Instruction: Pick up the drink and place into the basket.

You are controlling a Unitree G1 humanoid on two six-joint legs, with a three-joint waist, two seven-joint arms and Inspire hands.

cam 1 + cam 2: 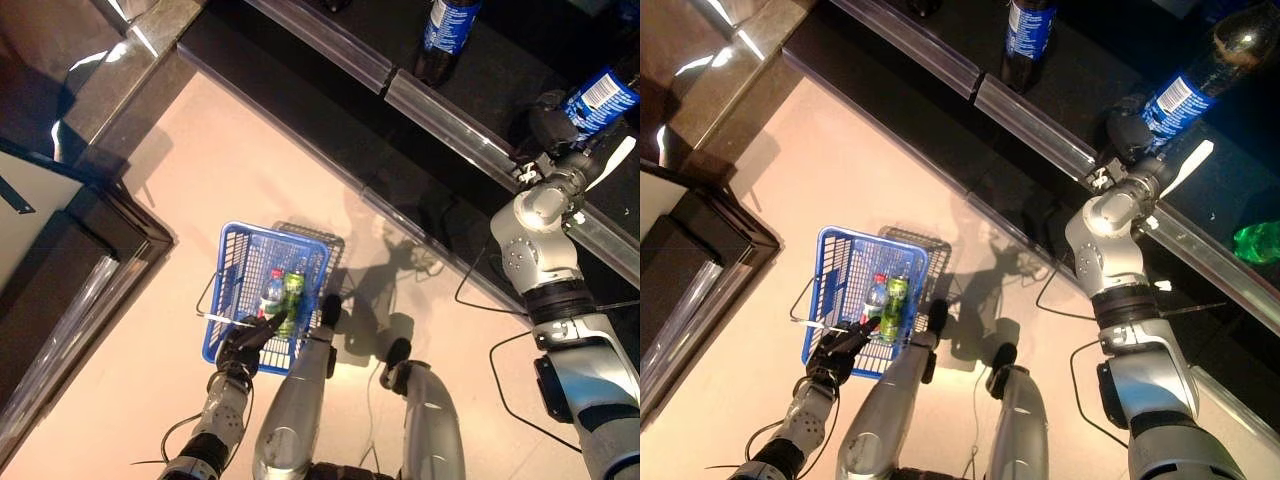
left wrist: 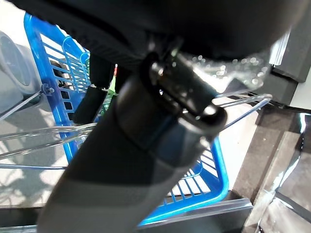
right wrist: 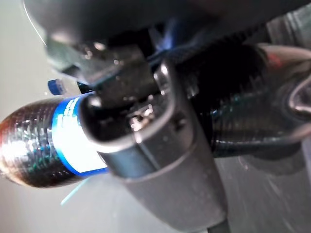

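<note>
From the head views, the right hand is clasped round a dark cola bottle with a blue label, up at the shelf; the lift wants to be straight and upright before swinging toward the blue basket on the floor, well apart. The left hand grips the basket's wire handle, as its wrist view confirms; the right wrist view shows the bottle's glossy dark body and blue band held against the palm.

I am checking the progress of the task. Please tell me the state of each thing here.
Blue basket: on the floor, wire handle held by the left hand.
Green bottle: lying in the basket.
Clear bottle: lying in the basket.
Dark cola bottle: on the shelf, gripped by the right hand.
Second cola bottle: upright on the shelf, untouched.
</note>
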